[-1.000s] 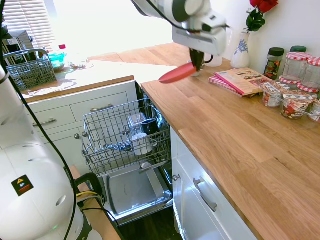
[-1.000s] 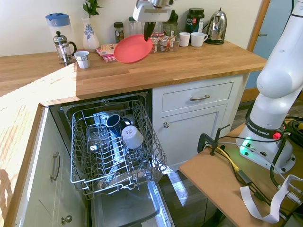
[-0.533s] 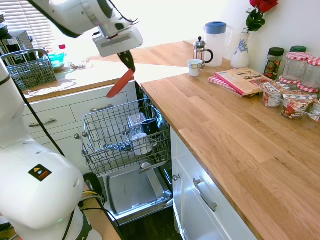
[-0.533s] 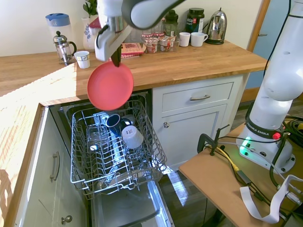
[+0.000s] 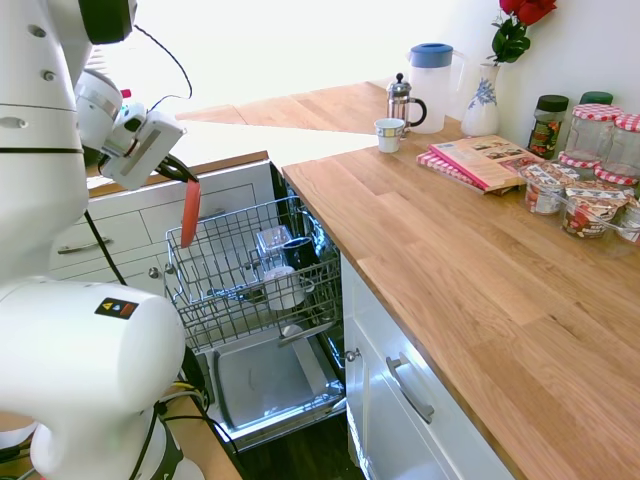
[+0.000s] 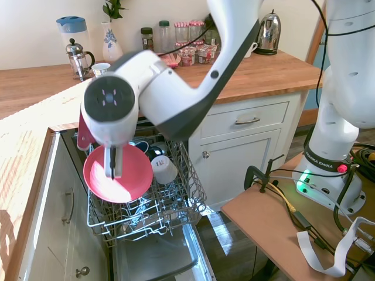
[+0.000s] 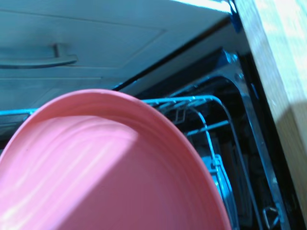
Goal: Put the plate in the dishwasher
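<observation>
Pincer (image 5: 187, 178) is clenched on the top rim of the round flat coral-red plate (image 6: 117, 174). The plate hangs on edge, near vertical, above the outer end of the pulled-out grey wire rack (image 5: 245, 272) of the built-in dishwasher (image 5: 270, 375). It looks not yet seated: in the first exterior view its lower edge sits about level with the rack's top wire. The wrist view shows the plate's face close up with the rack rim beyond it.

The rack already holds a white mug (image 6: 163, 169), a clear glass (image 5: 271, 241) and a dark cup (image 5: 300, 250) around the middle, so the free tines are on the outer side, under the plate.

Risks as I read it:
- Straight descent could land the plate edge on the rack's rim wire instead of between tines. It would then tip or skid out of the grip, since the hold is a thin pinch on a smooth rim.
- Release before the edge is in a slot: the plate falls flat on the tines, or over the rack's outer edge onto the steel inner door (image 5: 265, 380).
- Any swing or yaw on the way down could knock the white mug.
- The arm's bulk blocks much of the second exterior view, so slot alignment can't be confirmed from there.
</observation>
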Tool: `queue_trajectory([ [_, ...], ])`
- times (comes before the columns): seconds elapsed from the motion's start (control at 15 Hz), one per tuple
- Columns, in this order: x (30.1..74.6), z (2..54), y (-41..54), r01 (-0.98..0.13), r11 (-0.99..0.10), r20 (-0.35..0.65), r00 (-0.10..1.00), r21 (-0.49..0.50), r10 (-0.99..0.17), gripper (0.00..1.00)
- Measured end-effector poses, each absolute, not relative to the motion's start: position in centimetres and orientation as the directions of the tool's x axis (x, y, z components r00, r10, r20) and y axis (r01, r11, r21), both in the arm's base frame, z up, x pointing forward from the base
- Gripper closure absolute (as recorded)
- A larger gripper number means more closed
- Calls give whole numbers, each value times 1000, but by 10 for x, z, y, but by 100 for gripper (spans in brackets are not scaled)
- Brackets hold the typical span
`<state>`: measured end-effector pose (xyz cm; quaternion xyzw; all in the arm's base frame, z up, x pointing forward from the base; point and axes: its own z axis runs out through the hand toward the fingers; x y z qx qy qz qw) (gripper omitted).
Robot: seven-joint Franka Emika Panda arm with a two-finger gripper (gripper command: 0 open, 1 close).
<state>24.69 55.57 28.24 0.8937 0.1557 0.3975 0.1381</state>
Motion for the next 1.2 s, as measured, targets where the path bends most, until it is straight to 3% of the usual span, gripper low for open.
queue_trajectory([
  [0.33, 252, 235, 550, 175, -890, 649, 628, 420, 429, 100],
  [0.73, 213, 192, 557, 182, -889, 597, 682, 421, 422, 100],
  [0.8, 207, 187, 558, 182, -889, 582, 698, 420, 418, 0],
  [1.2, 207, 179, 572, 126, -905, 472, 819, 406, 326, 0],
])
